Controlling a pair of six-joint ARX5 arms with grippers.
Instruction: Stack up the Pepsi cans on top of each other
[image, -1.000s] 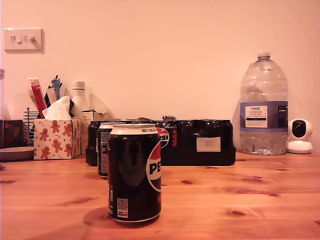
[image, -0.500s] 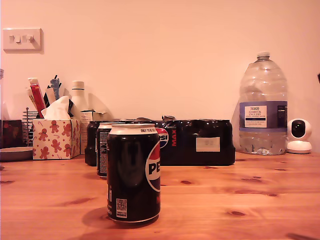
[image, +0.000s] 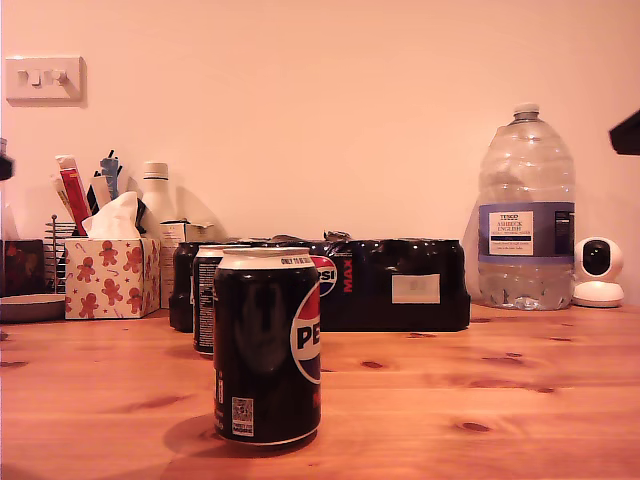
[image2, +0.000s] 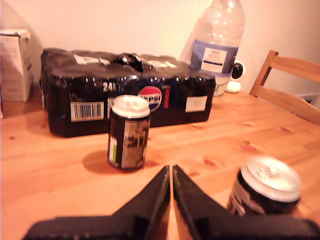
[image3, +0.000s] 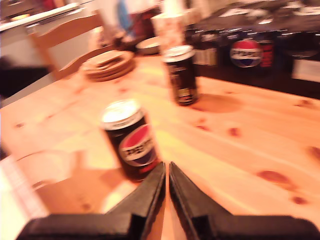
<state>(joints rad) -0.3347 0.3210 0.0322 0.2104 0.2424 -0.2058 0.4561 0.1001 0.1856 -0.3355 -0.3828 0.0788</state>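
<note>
Two black Pepsi cans stand upright and apart on the wooden table. In the exterior view the near can (image: 267, 345) is in front and the far can (image: 207, 300) stands behind it, towards the exterior view's left. My first gripper (image2: 170, 171) is shut on nothing and hovers short of both, with the far can (image2: 128, 132) ahead and the near can (image2: 267, 192) close beside its fingers. My second gripper (image3: 166, 169) is also shut and empty. Its tips are just short of the near can (image3: 131, 139), and the far can (image3: 181, 75) is further off.
A shrink-wrapped Pepsi Max multipack (image: 390, 285) lies behind the cans. A big water bottle (image: 527, 210) and a small white camera (image: 600, 272) stand at the exterior view's right, a tissue box (image: 112, 275) at its left. A dark arm part (image: 627, 132) shows at the right edge. Chair (image2: 295, 85), plates (image3: 107, 62).
A dark arm part has come into the exterior view's upper right edge, and a small dark shape shows at its left edge. Both cans stay where they were.
</note>
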